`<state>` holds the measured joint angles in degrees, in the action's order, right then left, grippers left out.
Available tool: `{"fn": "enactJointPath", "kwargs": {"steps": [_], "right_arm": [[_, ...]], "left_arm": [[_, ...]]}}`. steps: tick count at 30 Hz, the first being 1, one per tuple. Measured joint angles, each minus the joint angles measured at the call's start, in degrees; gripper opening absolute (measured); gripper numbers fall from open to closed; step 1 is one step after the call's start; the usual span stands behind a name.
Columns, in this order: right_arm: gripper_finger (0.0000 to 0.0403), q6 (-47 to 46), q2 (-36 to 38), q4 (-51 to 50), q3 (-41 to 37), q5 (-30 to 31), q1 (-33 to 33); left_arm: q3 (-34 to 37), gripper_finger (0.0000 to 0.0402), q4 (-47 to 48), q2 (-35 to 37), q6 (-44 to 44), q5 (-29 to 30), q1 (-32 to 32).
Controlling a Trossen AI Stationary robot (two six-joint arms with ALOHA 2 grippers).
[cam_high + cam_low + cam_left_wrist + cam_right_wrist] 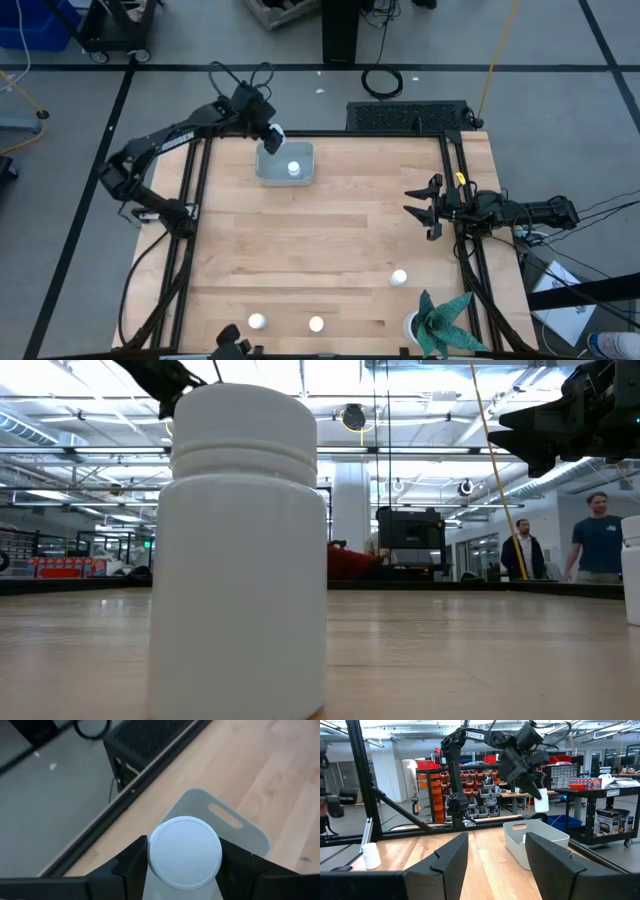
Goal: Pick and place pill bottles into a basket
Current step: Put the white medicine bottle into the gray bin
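Now, held bottle: a white bottle (184,852) sits between the left fingers (131,865), cap up.
Left fingers: closed on the bottle, one on each side.
Where it hangs: over the basket (285,163), near the basket's back-left corner, above the rim and not touching it.
Basket: by the back edge of the bench (330,240), left of the middle.
Way to go: straight down; the bottle stands upright, so its long way points into the basket.
In the basket: one bottle (294,169) already, toward the right side, apart from the held one.
Still out: three bottles along the front edge, one (257,322) left, one (316,324) middle, one (399,277) right and a bit back.
Right fingers (423,208): wide and empty, by the right edge, nearer to the right bottle.
Plant (440,322): front right corner, not to be moved.
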<state>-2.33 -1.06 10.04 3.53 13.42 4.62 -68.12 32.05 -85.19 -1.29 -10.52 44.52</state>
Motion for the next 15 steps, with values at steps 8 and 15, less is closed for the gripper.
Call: {"fn": "enactJointPath", "kwargs": {"steps": [8,15], "right_arm": [[0.0192,0.0,0.02,-0.02,0.0,0.0,0.0],[0.0192,0.0,0.02,0.0,-0.02,0.01,-0.02]], "left_arm": [[0.09,0.0181,-0.24,-4.38,-0.38,-0.11,-1.4],[2.95,0.0197,-1.19,-6.71,-0.64,0.36,-2.05]]}}
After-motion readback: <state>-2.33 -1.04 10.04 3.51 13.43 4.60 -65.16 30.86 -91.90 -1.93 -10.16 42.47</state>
